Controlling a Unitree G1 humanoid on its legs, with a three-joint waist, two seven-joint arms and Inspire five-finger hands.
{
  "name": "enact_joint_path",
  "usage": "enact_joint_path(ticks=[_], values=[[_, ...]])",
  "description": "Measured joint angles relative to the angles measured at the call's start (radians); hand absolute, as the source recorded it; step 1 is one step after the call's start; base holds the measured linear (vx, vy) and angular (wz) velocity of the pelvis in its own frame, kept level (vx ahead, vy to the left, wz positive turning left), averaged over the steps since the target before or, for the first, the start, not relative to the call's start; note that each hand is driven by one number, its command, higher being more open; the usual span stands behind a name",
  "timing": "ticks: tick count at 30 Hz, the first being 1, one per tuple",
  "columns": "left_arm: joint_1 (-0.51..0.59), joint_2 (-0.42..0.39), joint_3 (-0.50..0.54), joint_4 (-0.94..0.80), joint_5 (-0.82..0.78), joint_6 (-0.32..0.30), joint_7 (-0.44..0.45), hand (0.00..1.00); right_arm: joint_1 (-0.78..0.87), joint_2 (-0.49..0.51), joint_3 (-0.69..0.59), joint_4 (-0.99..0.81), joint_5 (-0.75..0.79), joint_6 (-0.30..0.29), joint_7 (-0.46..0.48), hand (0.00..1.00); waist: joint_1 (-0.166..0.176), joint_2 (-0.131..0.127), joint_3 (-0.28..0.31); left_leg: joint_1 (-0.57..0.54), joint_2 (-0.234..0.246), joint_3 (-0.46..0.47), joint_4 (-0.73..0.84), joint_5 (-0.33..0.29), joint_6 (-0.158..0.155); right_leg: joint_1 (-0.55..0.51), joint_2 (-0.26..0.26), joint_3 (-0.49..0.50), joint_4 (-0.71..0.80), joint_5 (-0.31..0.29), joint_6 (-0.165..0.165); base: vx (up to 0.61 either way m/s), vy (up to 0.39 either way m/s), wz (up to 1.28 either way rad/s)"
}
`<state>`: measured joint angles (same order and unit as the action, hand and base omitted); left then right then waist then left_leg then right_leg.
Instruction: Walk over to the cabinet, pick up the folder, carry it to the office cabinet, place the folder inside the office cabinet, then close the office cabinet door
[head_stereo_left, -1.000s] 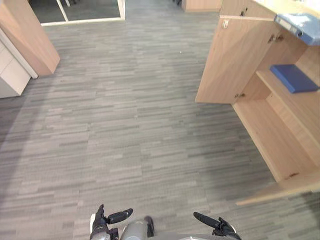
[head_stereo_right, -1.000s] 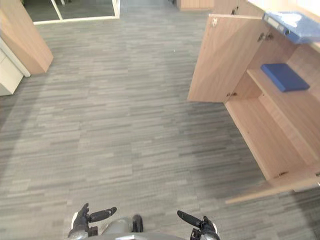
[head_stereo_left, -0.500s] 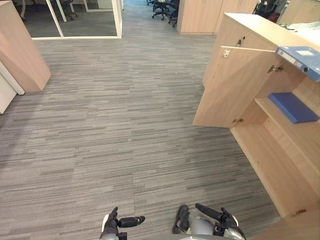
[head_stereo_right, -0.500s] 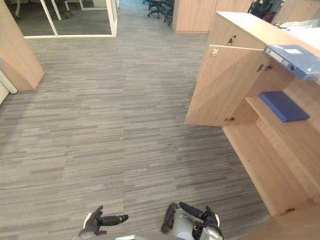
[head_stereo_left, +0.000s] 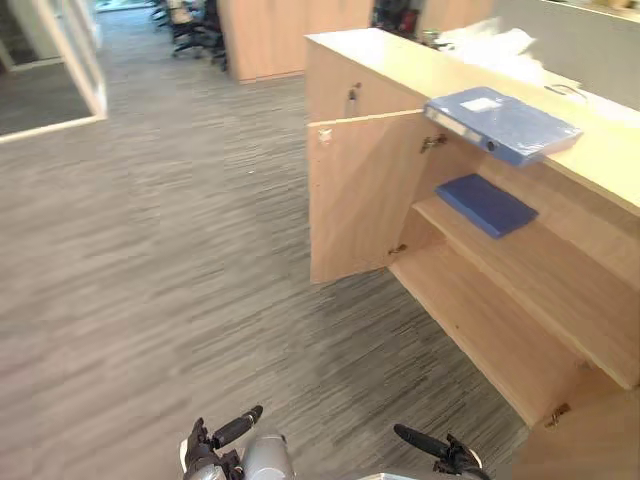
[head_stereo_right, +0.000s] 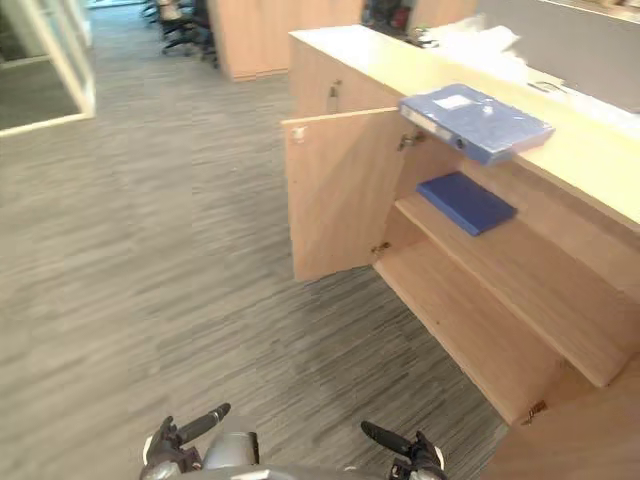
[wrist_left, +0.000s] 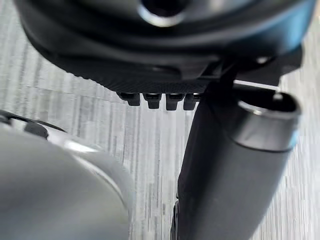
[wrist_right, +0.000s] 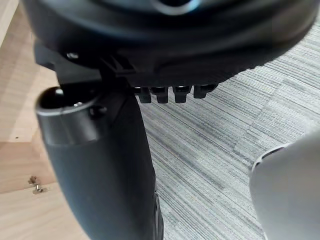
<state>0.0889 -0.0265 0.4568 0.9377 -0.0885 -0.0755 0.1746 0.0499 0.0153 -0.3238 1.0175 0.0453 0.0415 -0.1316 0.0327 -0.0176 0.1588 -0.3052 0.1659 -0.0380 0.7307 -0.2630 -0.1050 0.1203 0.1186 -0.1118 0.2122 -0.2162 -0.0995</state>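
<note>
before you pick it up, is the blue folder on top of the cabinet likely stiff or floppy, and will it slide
Probably stiff: the folder is a thick binder with a rigid-looking spine and has a flat, boxy shape. It may slide easily, since its cover looks smooth and it lies flat on the smooth cabinet top.

So the left hand (head_stereo_left: 212, 442) and right hand (head_stereo_left: 443, 452) hang low over the grey carpet (head_stereo_left: 150, 260), and well ahead of the right hand there's an open wooden cabinet (head_stereo_left: 395, 62), a blue binder folder (head_stereo_left: 503, 123) on top and a flat blue folder (head_stereo_left: 487, 204) on its shelf (head_stereo_left: 545, 275).
</note>
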Motion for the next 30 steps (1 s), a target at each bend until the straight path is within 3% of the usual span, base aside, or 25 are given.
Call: enact_joint_path(ticks=[3, 4, 5, 6, 8, 9, 10, 11, 13, 15, 17, 20, 21, 22, 24, 26, 29, 30], values=[[-0.007, -0.018, 0.001, 0.01, -0.01, -0.002, 0.009, 1.0, -0.008, -0.006, 0.023, 0.0, 0.001, -0.004, -0.007, 1.0, 0.014, 0.019, -0.013, 0.011, -0.061, -0.227, -0.226, 0.023, 0.007, 0.022, -0.002, 0.107, 0.026, -0.037, 0.06, 0.38, 0.277, -1.32], [-0.008, -0.021, 0.001, 0.017, -0.014, -0.002, 0.009, 1.0, -0.006, -0.007, 0.023, -0.003, 0.0, -0.004, -0.007, 1.0, 0.013, 0.024, -0.019, 0.02, -0.061, -0.239, -0.251, 0.042, 0.009, 0.018, -0.003, 0.129, 0.041, -0.051, 0.079, 0.41, 0.358, -1.2], [-0.009, -0.026, 0.001, 0.028, -0.022, -0.002, 0.008, 1.0, -0.002, -0.007, 0.023, -0.003, 0.0, -0.007, -0.006, 1.0, 0.018, 0.026, -0.03, 0.031, -0.059, -0.223, -0.246, 0.091, -0.028, 0.005, -0.011, 0.157, 0.079, -0.08, 0.105, 0.4, 0.379, -1.34], [-0.017, -0.006, 0.007, 0.042, -0.017, -0.002, 0.007, 1.0, -0.001, 0.018, 0.021, -0.006, 0.0, -0.009, -0.006, 1.0, 0.022, -0.007, -0.043, 0.049, -0.067, -0.139, -0.232, 0.058, -0.005, -0.034, -0.055, 0.183, 0.163, -0.12, 0.127, 0.39, 0.369, -1.64], [-0.028, 0.009, 0.042, 0.072, -0.014, 0.003, 0.005, 1.0, -0.013, 0.05, 0.02, -0.023, 0.0, -0.01, -0.001, 1.0, 0.028, -0.038, -0.054, 0.115, -0.072, 0.006, -0.22, 0.015, 0.039, -0.138, -0.122, 0.181, 0.407, -0.123, 0.143, 0.35, 0.357, -1.76], [-0.029, 0.013, 0.04, 0.077, -0.011, 0.003, 0.005, 1.0, -0.015, 0.052, 0.03, -0.021, 0.001, -0.009, 0.002, 1.0, 0.029, -0.042, -0.051, 0.14, -0.078, 0.039, -0.219, 0.006, 0.053, -0.171, -0.145, 0.169, 0.49, -0.11, 0.134, 0.32, 0.353, -1.62], [-0.033, 0.015, 0.031, 0.089, -0.008, 0.004, 0.003, 1.0, -0.027, 0.051, 0.026, -0.024, -0.001, -0.008, 0.006, 1.0, 0.028, -0.04, -0.047, 0.193, -0.089, 0.101, -0.226, -0.014, 0.082, -0.243, -0.209, 0.108, 0.663, -0.053, 0.094, 0.22, 0.26, -1.24], [-0.036, 0.014, 0.019, 0.092, -0.004, 0.011, 0.001, 1.0, -0.034, 0.05, 0.007, -0.029, -0.006, -0.014, 0.002, 1.0, 0.019, -0.032, -0.042, 0.244, -0.098, 0.139, -0.237, -0.028, 0.103, -0.285, -0.284, 0.021, 0.783, -0.038, 0.077, 0.2, 0.238, -1.01], [-0.043, 0.021, -0.005, 0.095, 0.022, 0.013, 0.0, 1.0, -0.032, 0.046, -0.021, -0.033, -0.006, -0.027, -0.002, 1.0, 0.006, -0.027, -0.042, 0.307, -0.098, 0.168, -0.282, -0.035, 0.113, -0.299, -0.371, -0.109, 0.834, -0.039, 0.077, 0.15, 0.166, -0.41], [-0.055, 0.034, -0.022, 0.096, 0.041, 0.013, -0.004, 1.0, -0.034, 0.045, -0.055, -0.026, -0.008, -0.032, 0.0, 1.0, 0.005, -0.028, -0.041, 0.355, -0.066, 0.2, -0.317, -0.061, 0.092, -0.319, -0.402, -0.204, 0.753, -0.046, 0.095, 0.18, 0.065, -0.49], [-0.043, 0.044, -0.03, 0.116, 0.046, 0.017, -0.003, 1.0, -0.037, 0.043, -0.072, -0.018, -0.008, -0.033, 0.003, 1.0, 0.0, -0.026, -0.041, 0.391, -0.041, 0.234, -0.34, -0.063, 0.082, -0.318, -0.4, -0.247, 0.641, -0.058, 0.119, 0.2, -0.075, -0.63], [-0.029, 0.049, -0.059, 0.125, 0.053, 0.024, 0.005, 1.0, -0.037, 0.039, -0.1, -0.019, -0.009, -0.034, 0.006, 1.0, -0.014, -0.017, -0.034, 0.455, 0.012, 0.287, -0.395, -0.072, 0.027, -0.332, -0.394, -0.328, 0.402, -0.031, 0.15, 0.23, -0.214, -0.54], [-0.026, 0.05, -0.072, 0.129, 0.052, 0.024, 0.006, 1.0, -0.035, 0.032, -0.118, -0.009, -0.018, -0.032, 0.01, 1.0, -0.02, -0.008, -0.029, 0.491, 0.036, 0.301, -0.42, -0.077, -0.005, -0.32, -0.378, -0.347, 0.367, 0.018, 0.12, 0.3, -0.319, -0.46], [-0.026, 0.052, -0.085, 0.134, 0.052, 0.024, 0.006, 1.0, -0.037, 0.029, -0.133, 0.002, -0.024, -0.024, 0.014, 1.0, -0.025, 0.001, -0.025, 0.511, 0.047, 0.297, -0.44, -0.077, -0.006, -0.309, -0.357, -0.352, 0.365, 0.009, 0.11, 0.36, -0.33, -0.32], [-0.033, 0.023, -0.119, 0.132, 0.054, 0.021, -0.006, 1.0, -0.038, -0.005, -0.195, 0.037, -0.033, -0.008, 0.011, 1.0, -0.031, 0.025, -0.015, 0.57, 0.054, 0.274, -0.532, -0.03, -0.007, -0.319, -0.327, -0.349, 0.41, -0.055, 0.084, 0.41, -0.313, -0.28], [-0.035, 0.013, -0.118, 0.13, 0.053, 0.021, -0.006, 1.0, -0.037, -0.014, -0.215, 0.038, -0.034, 0.001, 0.01, 1.0, -0.046, 0.029, -0.011, 0.58, 0.063, 0.248, -0.533, 0.001, -0.005, -0.319, -0.312, -0.345, 0.433, -0.102, 0.077, 0.42, -0.346, -0.2], [-0.023, 0.003, -0.1, 0.104, 0.047, 0.02, -0.001, 1.0, -0.009, -0.021, -0.212, 0.037, -0.014, 0.005, 0.007, 1.0, -0.05, 0.04, -0.018, 0.468, 0.134, 0.156, -0.248, 0.012, 0.013, -0.236, -0.236, -0.366, 0.355, -0.129, 0.074, 0.38, -0.316, -0.02], [-0.017, -0.003, -0.07, 0.073, 0.021, 0.02, -0.001, 1.0, 0.004, -0.024, -0.197, 0.035, -0.003, 0.004, 0.0, 1.0, -0.044, 0.039, -0.016, 0.334, 0.167, 0.073, 0.05, 0.071, 0.019, -0.181, -0.191, -0.37, 0.3, -0.128, 0.065, 0.32, -0.204, -0.09]])
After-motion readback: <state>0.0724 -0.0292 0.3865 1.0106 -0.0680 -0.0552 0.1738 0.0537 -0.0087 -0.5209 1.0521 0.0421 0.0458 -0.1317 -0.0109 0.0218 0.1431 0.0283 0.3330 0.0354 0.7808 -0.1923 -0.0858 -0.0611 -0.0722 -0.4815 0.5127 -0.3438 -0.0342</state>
